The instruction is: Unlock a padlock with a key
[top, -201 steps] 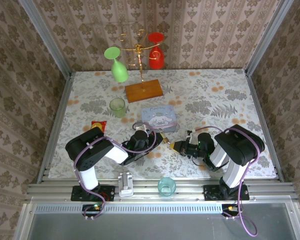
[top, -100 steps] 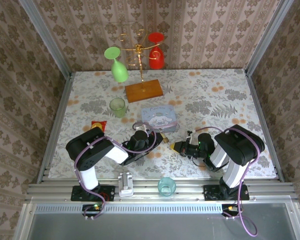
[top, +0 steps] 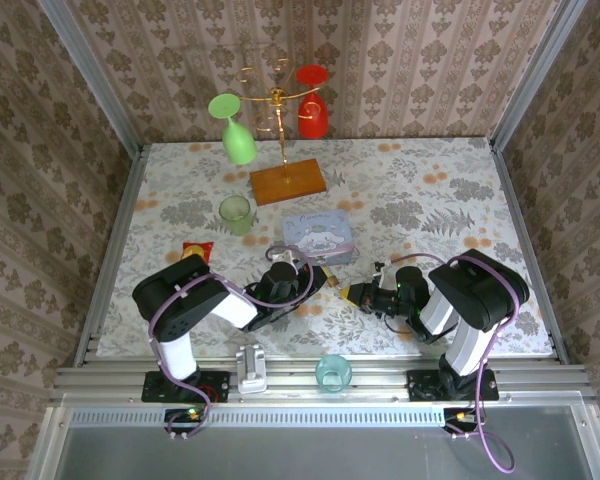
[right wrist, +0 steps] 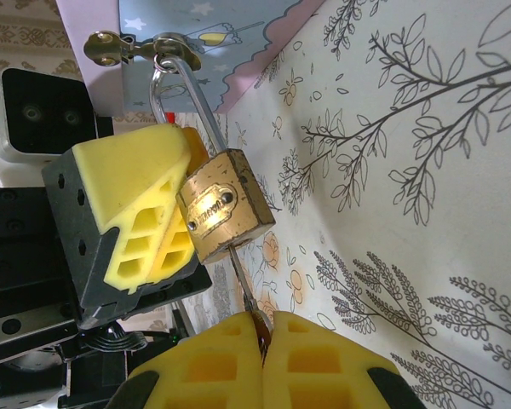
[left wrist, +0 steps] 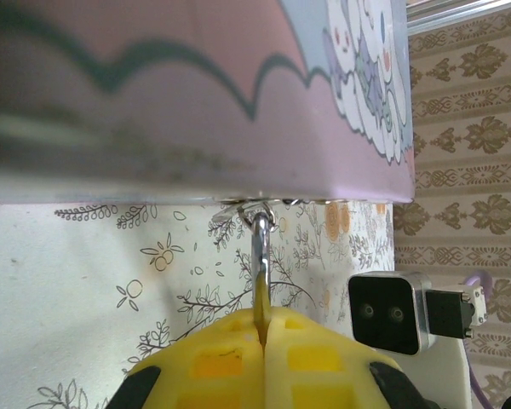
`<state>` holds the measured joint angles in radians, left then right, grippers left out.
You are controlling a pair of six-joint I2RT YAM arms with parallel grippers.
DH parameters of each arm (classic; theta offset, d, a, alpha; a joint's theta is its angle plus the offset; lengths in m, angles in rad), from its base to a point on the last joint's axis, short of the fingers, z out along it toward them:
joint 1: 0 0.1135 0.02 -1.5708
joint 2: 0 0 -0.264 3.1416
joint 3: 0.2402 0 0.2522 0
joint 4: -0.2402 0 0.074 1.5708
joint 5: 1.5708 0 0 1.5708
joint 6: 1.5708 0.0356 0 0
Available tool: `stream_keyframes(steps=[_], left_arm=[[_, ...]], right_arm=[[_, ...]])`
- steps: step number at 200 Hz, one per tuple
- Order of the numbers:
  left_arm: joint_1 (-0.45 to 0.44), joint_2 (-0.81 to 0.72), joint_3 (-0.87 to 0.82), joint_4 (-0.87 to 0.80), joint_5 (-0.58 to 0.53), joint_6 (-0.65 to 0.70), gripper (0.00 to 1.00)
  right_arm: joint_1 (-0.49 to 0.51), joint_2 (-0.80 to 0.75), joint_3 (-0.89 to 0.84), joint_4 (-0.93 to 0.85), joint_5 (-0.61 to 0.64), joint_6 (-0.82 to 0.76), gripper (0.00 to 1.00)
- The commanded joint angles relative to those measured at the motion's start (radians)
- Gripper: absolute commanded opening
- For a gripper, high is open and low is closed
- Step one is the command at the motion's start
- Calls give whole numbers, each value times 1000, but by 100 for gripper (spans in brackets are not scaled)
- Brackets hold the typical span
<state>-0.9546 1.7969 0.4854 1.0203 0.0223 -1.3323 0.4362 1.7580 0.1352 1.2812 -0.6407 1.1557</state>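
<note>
The yellow-padded left pincer (left wrist: pixel 262 322) sits shut beside the squarish brass padlock (right wrist: pixel 224 215), while the right pincer (right wrist: pixel 264 336) pinches the thin key (right wrist: pixel 243 285) seated in its base.

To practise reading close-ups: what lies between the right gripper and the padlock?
The thin key, held in the right gripper and entering the padlock, in the right wrist view.

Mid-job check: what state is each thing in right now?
small brass padlock: hung through the tin's hasp, key inserted; shackle release unclear.
thin dark metal key: seated in the padlock's keyhole.
pale blue rectangular tin: lid down.
left pincer: shut beside the padlock.
right pincer: shut on the key.
</note>
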Motion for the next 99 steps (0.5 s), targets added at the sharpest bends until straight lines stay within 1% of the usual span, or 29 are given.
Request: stream_keyframes(steps=[1,58,99], left_arm=[[-5,22,5,57,-5,-23,0],[-14,19,6,53,-14,-19,0],[-18,31,7,72,-9,-31,0]], right_arm=[[2,9,-5,21,-7,-21,0],[6,27,-14,25,13,-23,0],[6,39,25,26,7,-5,0]])
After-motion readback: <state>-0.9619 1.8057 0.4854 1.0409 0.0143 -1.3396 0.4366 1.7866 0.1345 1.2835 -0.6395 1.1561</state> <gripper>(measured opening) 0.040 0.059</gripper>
